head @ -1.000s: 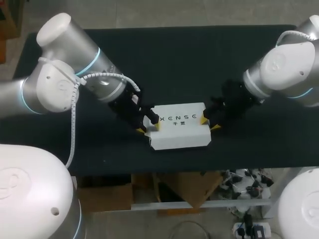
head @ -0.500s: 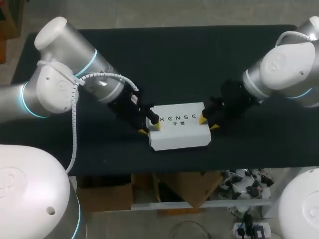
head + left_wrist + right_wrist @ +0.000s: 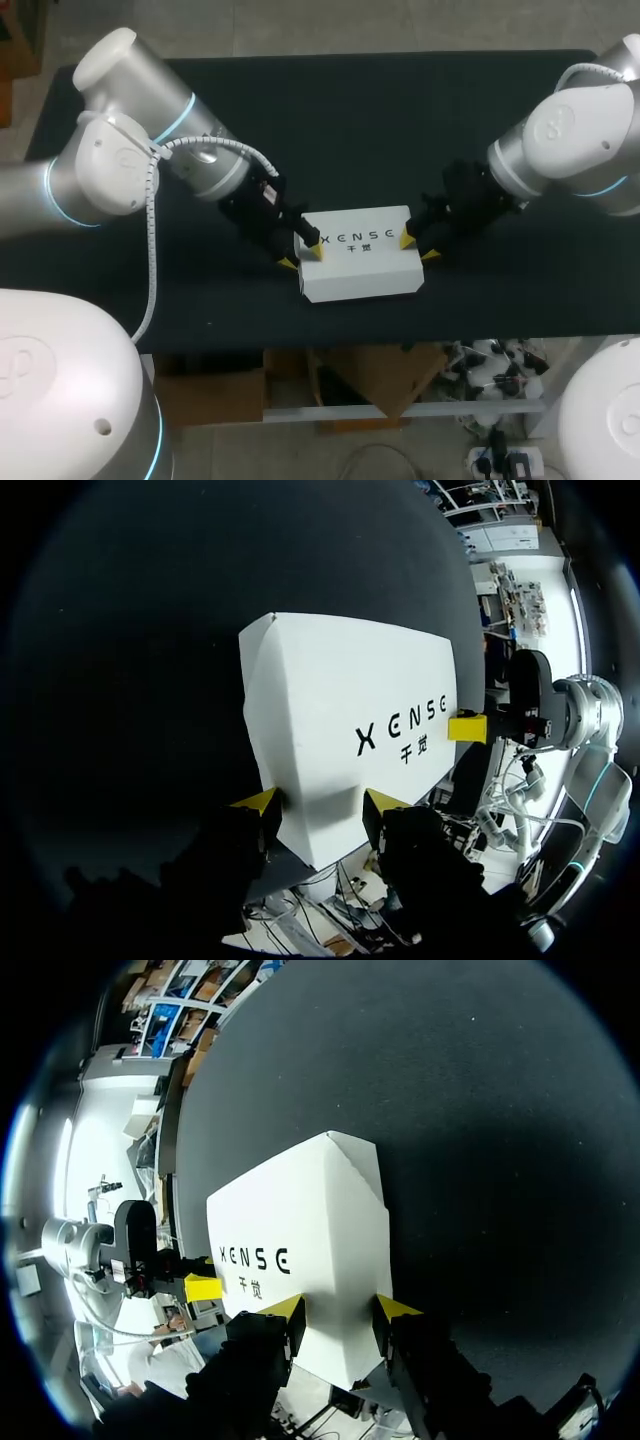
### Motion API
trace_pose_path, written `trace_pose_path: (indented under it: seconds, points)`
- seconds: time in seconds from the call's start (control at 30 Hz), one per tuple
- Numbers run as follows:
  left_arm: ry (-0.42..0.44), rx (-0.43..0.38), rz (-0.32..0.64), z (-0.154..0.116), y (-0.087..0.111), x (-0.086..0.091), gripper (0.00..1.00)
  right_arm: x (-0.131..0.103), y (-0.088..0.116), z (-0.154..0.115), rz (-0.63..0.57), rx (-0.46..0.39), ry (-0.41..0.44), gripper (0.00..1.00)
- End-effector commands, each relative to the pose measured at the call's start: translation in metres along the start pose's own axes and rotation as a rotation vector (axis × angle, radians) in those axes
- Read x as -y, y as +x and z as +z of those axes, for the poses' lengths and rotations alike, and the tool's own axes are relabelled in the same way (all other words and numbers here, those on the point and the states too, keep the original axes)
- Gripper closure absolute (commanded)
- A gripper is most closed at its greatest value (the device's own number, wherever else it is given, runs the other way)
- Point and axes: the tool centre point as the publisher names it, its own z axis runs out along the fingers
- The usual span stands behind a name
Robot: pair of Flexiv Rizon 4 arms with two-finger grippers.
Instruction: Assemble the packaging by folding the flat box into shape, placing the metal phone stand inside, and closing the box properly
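Head view gives you the white box (image 3: 358, 255) closed and lying flat on the dark desk (image 3: 380, 120), near the robot-side edge. Your left pincer (image 3: 301, 252) straddles the box's left end with its fingers spread, one yellow tip on the top face and one just beside the end. Your right pincer (image 3: 419, 248) sits likewise at the right end.

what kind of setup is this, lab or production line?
Likely a robotics lab bench: left gripper and right gripper flank one white box on a black-covered table.
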Motion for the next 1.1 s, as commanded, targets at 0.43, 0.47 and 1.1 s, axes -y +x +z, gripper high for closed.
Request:
trace_pose_path:
  seconds: [0.43,0.47,1.1]
  points:
    - [-0.052,0.026,-0.054,-0.005,0.012,0.003,0.45,-0.001,0.014,-0.010,0.011,-0.011,0.022,0.55]
    - [-0.056,0.029,-0.058,-0.005,0.013,0.003,0.45,-0.002,0.014,-0.010,0.013,-0.012,0.024,0.54]
    - [-0.102,0.037,-0.113,-0.012,0.019,0.008,0.44,-0.005,0.016,-0.009,0.049,-0.010,0.069,0.54]
